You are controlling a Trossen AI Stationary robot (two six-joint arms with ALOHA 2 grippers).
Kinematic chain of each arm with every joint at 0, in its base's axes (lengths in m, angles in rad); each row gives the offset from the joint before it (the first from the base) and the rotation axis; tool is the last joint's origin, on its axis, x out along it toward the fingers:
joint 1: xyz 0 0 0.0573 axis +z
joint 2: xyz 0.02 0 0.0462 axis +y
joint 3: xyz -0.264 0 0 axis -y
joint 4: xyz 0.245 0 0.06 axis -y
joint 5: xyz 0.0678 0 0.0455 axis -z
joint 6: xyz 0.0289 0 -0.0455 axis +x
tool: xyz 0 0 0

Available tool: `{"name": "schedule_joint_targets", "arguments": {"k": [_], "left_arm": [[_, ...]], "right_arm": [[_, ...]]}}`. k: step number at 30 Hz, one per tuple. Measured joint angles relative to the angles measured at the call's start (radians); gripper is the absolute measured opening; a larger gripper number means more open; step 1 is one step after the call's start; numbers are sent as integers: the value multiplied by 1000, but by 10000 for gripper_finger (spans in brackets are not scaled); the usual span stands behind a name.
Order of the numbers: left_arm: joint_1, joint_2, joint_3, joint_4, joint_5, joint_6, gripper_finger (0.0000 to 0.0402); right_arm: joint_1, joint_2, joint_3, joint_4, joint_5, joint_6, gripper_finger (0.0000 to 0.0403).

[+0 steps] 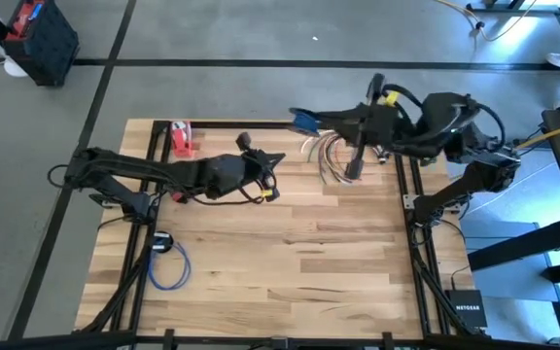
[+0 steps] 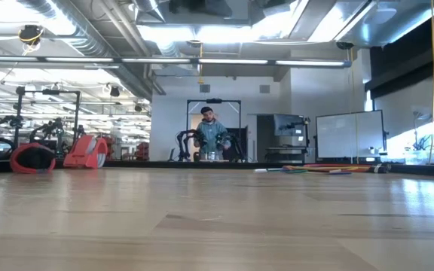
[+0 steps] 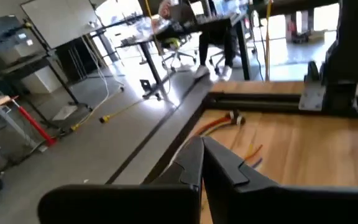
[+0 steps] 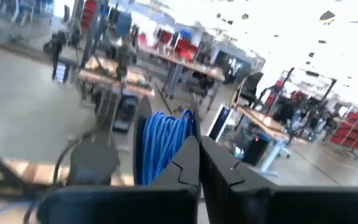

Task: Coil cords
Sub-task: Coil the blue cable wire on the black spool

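Observation:
My right gripper [image 1: 297, 117] hangs high over the table's far edge, shut on a coiled blue cord [image 4: 161, 144], which also shows in the high view [image 1: 304, 122]. Below and beside it, a loose bunch of red, orange and white cords [image 1: 327, 152] lies on the wood at the far right; the left wrist view [image 3: 229, 121] and the low view [image 2: 324, 169] show it too. Another blue cord [image 1: 169, 266] lies looped near the left edge beside a small black disc [image 1: 161, 241]. My left gripper [image 1: 277, 159] is shut on nothing above the table's middle [image 3: 202, 152]. My right gripper has the blue coil's loops [image 4: 178, 138] at its shut fingertips [image 4: 188, 163], but the fingers hide the place of contact. The fingers lie about level, coming from the table's right. The coil stands past the fingertips, lifted clear of the table.
A red object [image 1: 181, 139] sits at the far left corner of the table. Black frame rails [image 1: 411, 209] run along the table's edges. A person [image 2: 211, 134] stands far off in the room. Bare wood [image 1: 299, 262] fills the near half.

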Motion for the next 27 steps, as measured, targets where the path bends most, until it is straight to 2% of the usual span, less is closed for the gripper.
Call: {"name": "schedule_joint_targets", "arguments": {"k": [8, 11, 13, 18, 22, 27], "left_arm": [[-17, -12, -1, -230, -1, -149, 0], [-33, -22, -58, -89, -3, -132, 0], [-43, -28, -106, 1, -2, -104, 0], [-65, -56, -189, 101, -2, -102, 0], [-86, -79, -195, 11, -1, -148, 0], [-112, -116, -193, -83, -2, -214, 0]], "right_arm": [[4, -9, -24, -299, 46, 3, 5], [4, -13, -121, -328, 117, -39, 5], [4, -19, -227, -299, 115, -57, 5], [3, -65, -578, -24, 80, -137, 5], [4, -53, -860, 216, 28, -183, 5], [4, -10, -1154, 617, 1, -225, 5]]}}
